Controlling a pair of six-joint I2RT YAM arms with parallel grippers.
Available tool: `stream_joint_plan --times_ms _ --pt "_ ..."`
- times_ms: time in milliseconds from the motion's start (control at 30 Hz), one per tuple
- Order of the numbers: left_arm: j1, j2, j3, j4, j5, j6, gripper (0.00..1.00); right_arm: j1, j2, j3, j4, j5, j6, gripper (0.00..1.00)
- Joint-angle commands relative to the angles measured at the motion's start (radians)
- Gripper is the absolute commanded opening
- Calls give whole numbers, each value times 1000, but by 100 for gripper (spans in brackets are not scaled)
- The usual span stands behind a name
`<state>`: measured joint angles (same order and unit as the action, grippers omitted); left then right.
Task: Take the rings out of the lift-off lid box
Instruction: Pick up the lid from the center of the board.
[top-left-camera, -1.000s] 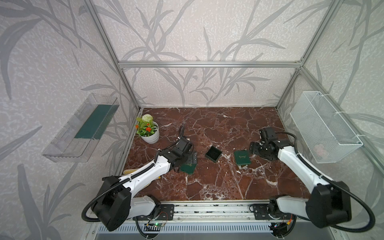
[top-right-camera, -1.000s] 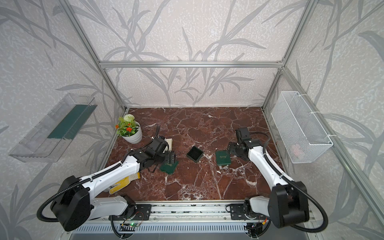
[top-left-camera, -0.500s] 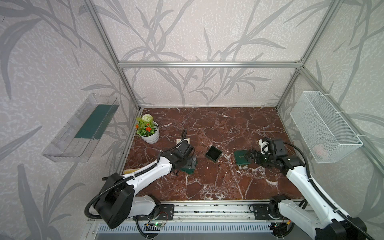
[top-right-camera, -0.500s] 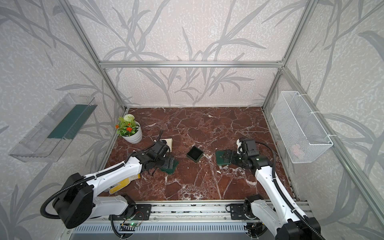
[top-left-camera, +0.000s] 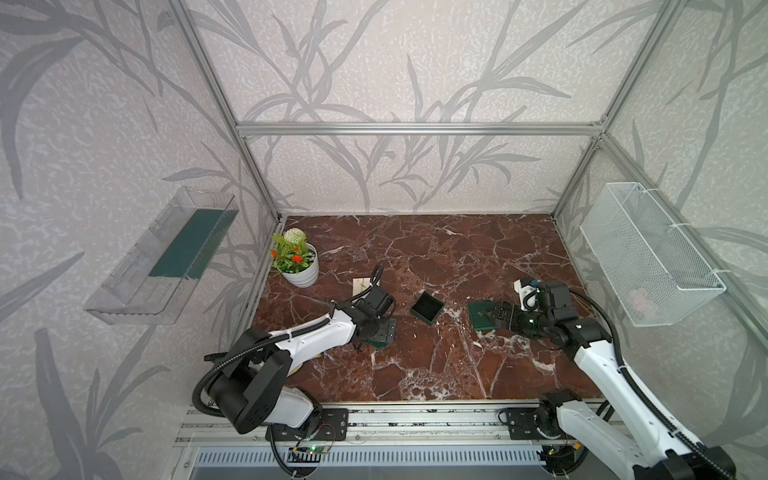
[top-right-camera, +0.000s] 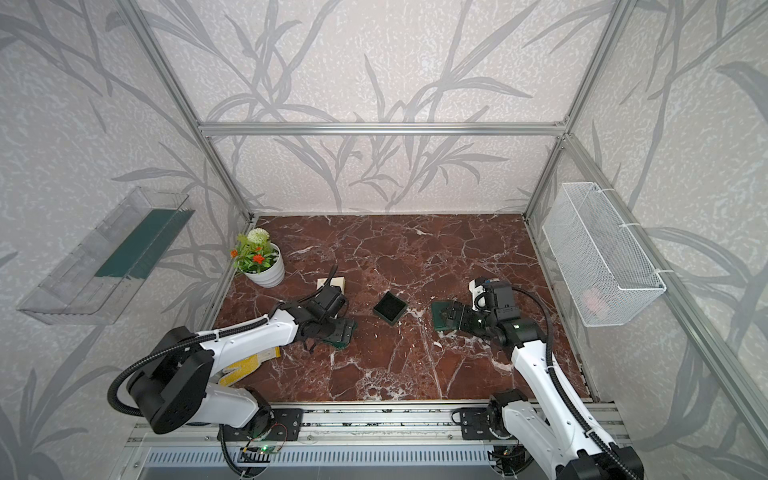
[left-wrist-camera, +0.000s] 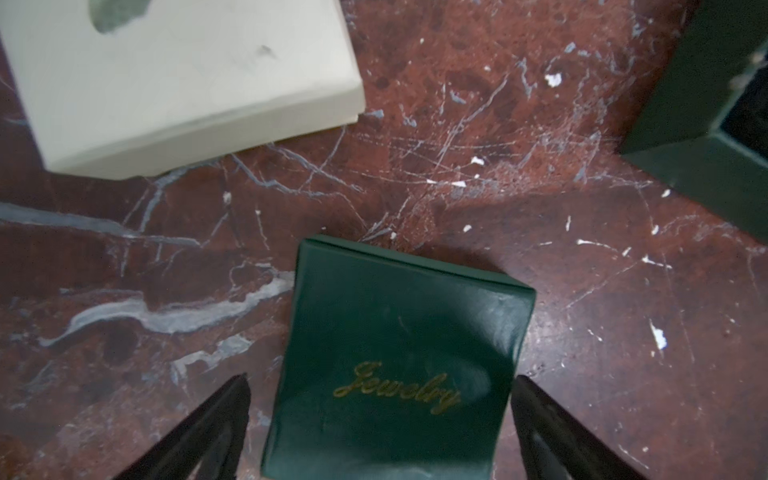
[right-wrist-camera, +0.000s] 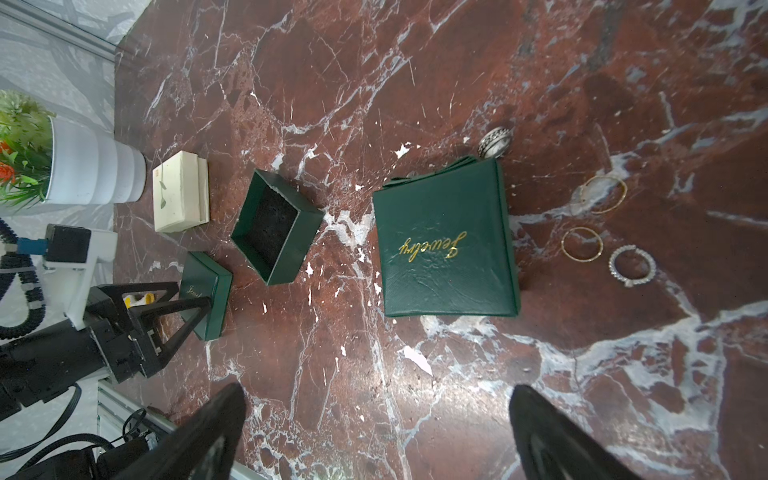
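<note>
Our left gripper (left-wrist-camera: 381, 376) stands open astride the lid (left-wrist-camera: 395, 332), not clamped on it, just beside the open box (top-left-camera: 427, 307). Our right gripper (right-wrist-camera: 376, 385) gapes empty. The box looks bare inside; four rings (right-wrist-camera: 493, 142) lie on the marble (top-left-camera: 415, 365) beyond the closed case (right-wrist-camera: 449, 245), on its side away from the box. We judge the right arm far nearer them, with the rings ahead of its fingertips and off to one side.
</note>
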<state>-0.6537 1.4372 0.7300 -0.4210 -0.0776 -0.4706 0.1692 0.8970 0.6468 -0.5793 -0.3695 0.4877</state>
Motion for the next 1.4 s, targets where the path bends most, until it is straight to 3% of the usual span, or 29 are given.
stream_joint_plan --times_ms 0,300,833,1033,1367 --pt "-12 24 -5 21 6 1 94 3 -4 -16 11 -16 12 99" --pt "-36 80 8 5 -62 -3 89 3 -17 -34 19 -9 31 99" --pt "-94 47 75 30 -28 -10 79 40 -15 -132 147 -83 114 99" --pt "-117 86 163 45 -7 18 78 93 -17 -163 200 -57 139 99" --pt "-170 282 393 -10 -27 63 76 124 14 -149 246 -43 136 99"
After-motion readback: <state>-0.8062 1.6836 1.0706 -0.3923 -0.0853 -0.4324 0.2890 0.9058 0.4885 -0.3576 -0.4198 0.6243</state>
